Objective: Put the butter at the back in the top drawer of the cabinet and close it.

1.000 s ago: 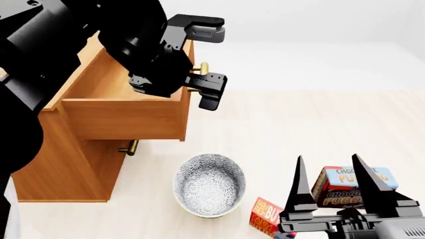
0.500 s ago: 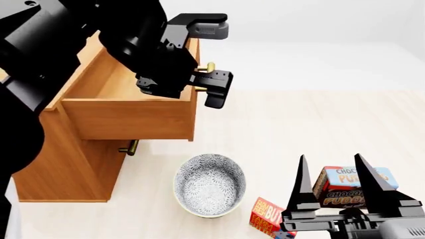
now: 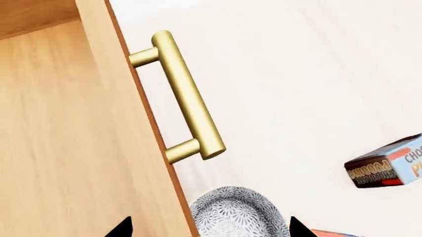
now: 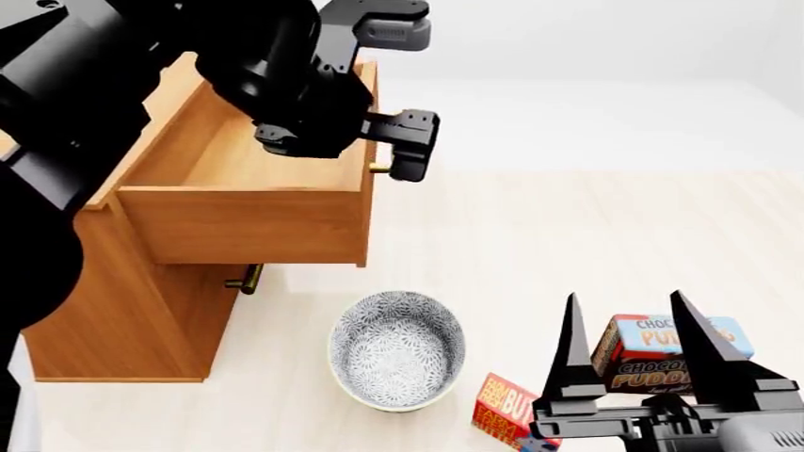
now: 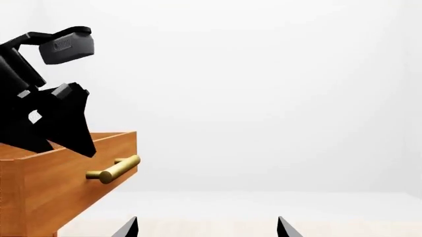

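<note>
The light-brown wooden cabinet with three stacked drawers [image 4: 120, 330] sits at the left of the head view, and its top drawer, a plain wood box with a brass bar handle [image 4: 245, 198], is pulled well out, so the inside is open from above and ready to take something. The black left gripper [image 3: 207, 228] hovers just off that drawer's front, above the brass handle [image 3: 185, 96]; in its wrist view only two finger tips show, set wide apart with nothing between them, so it's spread open and not gripping anything, probably parked there because it's the arm for the handle. The black right gripper [image 4: 635, 339] hangs low near the bottom edge of the head view, its two pointed fingers wide apart and empty, with the brown-and-blue chocolate pudding box [image 4: 666, 353] showing between and behind them. Looks like it's lining up for a pick, though that's a guess. The small red butter box with pale yellow lettering [image 4: 506, 410] is on the pale floor, just beside the right gripper and near the grey-patterned round bowl [image 4: 395, 350], well apart from the drawer. It's lying flat, turned at an angle, partly cut off by the frame and the gripper body, so only part of the lettering reads. It's clearly smaller than the pudding box, so easy to mix up if the fingers drop on the wrong one.
</note>
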### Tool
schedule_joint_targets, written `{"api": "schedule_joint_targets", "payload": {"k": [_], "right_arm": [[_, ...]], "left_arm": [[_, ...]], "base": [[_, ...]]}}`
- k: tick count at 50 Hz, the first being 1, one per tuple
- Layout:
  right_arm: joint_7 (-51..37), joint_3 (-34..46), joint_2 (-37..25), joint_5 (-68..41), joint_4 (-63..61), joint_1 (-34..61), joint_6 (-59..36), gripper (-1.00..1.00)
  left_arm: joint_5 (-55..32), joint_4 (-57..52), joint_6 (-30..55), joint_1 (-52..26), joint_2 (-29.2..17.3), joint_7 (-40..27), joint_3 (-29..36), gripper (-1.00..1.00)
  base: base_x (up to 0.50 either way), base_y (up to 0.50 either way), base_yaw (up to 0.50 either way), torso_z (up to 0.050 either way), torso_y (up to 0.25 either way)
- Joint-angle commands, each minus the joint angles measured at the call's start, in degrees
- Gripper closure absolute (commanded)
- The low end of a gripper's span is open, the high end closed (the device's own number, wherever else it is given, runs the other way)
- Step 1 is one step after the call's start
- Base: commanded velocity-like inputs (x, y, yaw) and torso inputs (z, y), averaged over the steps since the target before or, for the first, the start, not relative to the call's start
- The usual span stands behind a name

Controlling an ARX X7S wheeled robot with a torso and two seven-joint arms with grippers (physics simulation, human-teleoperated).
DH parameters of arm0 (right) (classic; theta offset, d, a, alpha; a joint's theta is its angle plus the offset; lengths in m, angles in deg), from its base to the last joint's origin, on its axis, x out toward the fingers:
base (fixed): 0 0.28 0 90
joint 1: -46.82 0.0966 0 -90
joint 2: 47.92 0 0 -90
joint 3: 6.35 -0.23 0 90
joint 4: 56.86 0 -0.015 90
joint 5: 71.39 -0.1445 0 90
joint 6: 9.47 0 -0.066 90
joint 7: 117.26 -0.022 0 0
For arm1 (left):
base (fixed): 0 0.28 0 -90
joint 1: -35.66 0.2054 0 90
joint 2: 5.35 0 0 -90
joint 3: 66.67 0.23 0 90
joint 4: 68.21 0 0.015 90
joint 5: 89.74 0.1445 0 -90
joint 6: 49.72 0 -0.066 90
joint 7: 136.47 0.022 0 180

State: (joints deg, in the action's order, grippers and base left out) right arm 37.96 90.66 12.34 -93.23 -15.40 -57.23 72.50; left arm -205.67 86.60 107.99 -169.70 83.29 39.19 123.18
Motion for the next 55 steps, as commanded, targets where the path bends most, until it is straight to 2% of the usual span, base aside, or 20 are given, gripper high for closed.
{"api": "schedule_joint_targets", "payload": {"k": [1, 7, 18, 30, 47, 55], "right_arm": [[-0.1, 0.2, -0.2, 0.0, -0.1, -0.1, 0.0, -1.0], [-0.2, 0.4, -0.3, 0.2, -0.2, -0.1, 0.1, -1.0], [-0.3, 0.8, -0.4, 0.7, -0.1, -0.1, 0.1, -1.0], [-0.4, 1.2, -0.4, 0.7, 0.3, 0.4, -0.1, -1.0], [-1.0, 0.6, -0.3, 0.4, 0.2, 0.3, 0.7, -1.0], [-1.3, 0.5, -0.3, 0.5, -0.1, 0.1, 0.9, -1.0]], "left_arm": [[-0.2, -1.2, -3.6, -0.3, -0.9, -7.6, -1.6, -1.0], [-2.6, -7.0, -6.3, -1.2, -4.8, -12.3, -4.4, -1.0], [-10.7, -35.8, -17.8, -0.8, -20.9, -24.9, -15.2, -1.0], [-10.9, -60.9, -28.6, 1.0, -33.9, -33.4, -22.8, -1.0], [4.8, -102.2, -46.9, 10.4, -54.8, -46.2, -31.3, -1.0], [16.8, -119.5, -56.0, 20.5, -65.4, -50.3, -32.4, -1.0]], "base": [[0.0, 0.0, 0.0, 0.0, 0.0], [0.0, 0.0, 0.0, 0.0, 0.0], [0.0, 0.0, 0.0, 0.0, 0.0], [0.0, 0.0, 0.0, 0.0, 0.0], [0.0, 0.0, 0.0, 0.0, 0.0], [0.0, 0.0, 0.0, 0.0, 0.0]]}}
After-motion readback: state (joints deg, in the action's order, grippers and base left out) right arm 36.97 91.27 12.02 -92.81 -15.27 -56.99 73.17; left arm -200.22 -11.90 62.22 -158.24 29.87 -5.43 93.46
